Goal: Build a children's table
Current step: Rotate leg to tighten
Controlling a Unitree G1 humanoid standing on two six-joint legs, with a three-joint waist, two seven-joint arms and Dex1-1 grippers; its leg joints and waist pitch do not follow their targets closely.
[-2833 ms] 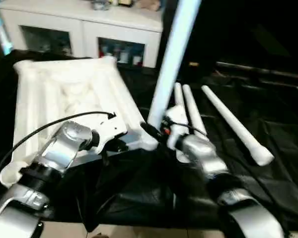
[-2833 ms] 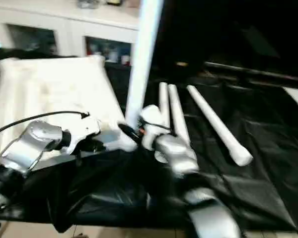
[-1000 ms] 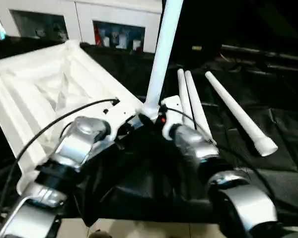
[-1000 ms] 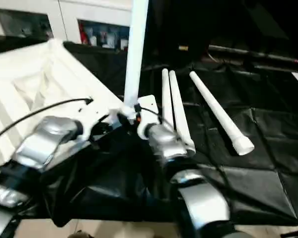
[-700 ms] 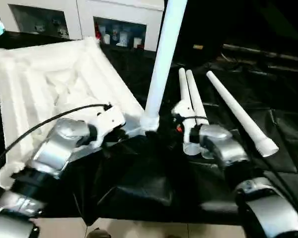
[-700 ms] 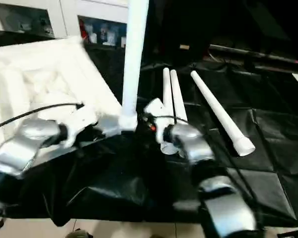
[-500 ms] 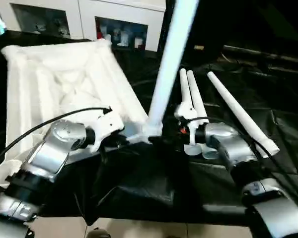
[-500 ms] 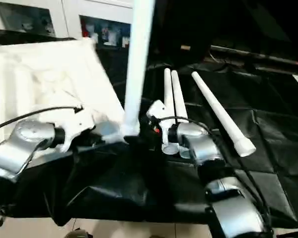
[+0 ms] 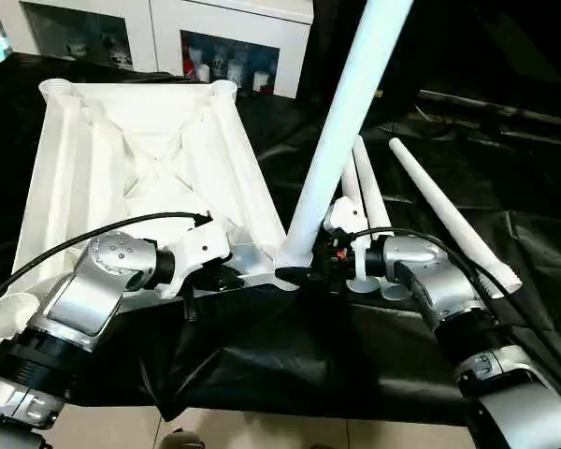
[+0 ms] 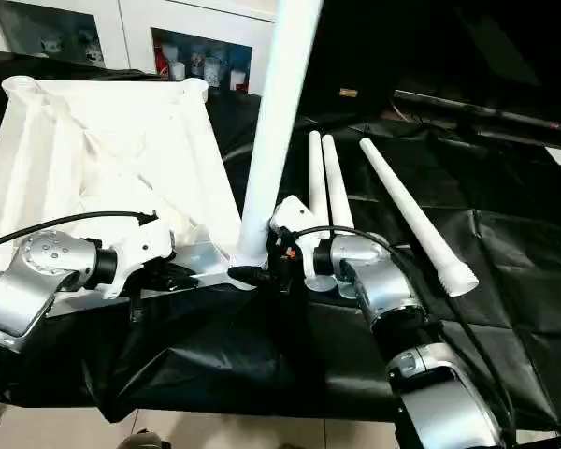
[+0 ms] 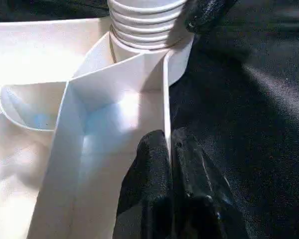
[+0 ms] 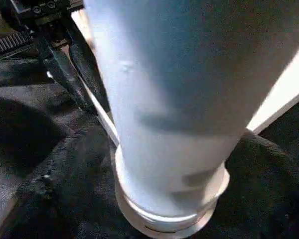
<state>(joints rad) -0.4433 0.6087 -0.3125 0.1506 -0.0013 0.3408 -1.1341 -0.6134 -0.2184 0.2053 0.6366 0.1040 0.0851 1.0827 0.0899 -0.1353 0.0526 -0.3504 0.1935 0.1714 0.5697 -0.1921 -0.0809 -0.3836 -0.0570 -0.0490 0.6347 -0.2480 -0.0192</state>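
At top's (image 9: 140, 159) near corner, leg (image 9: 341, 131) stands upright in socket; my right gripper (image 9: 309, 274) gapes beside its base, left gripper (image 11: 170, 149) pinches top's rim.

The standing leg (image 9: 341, 131) is cut off by the top edge. The right end effector (image 9: 309, 277) fingertips are obscured behind its base. Cabinet (image 9: 229, 56) contents are too small to identify.

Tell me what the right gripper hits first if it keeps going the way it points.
Most likely the upright leg standing in the table top's near corner socket: the right gripper points at its base from close by, though exact depth is unclear.
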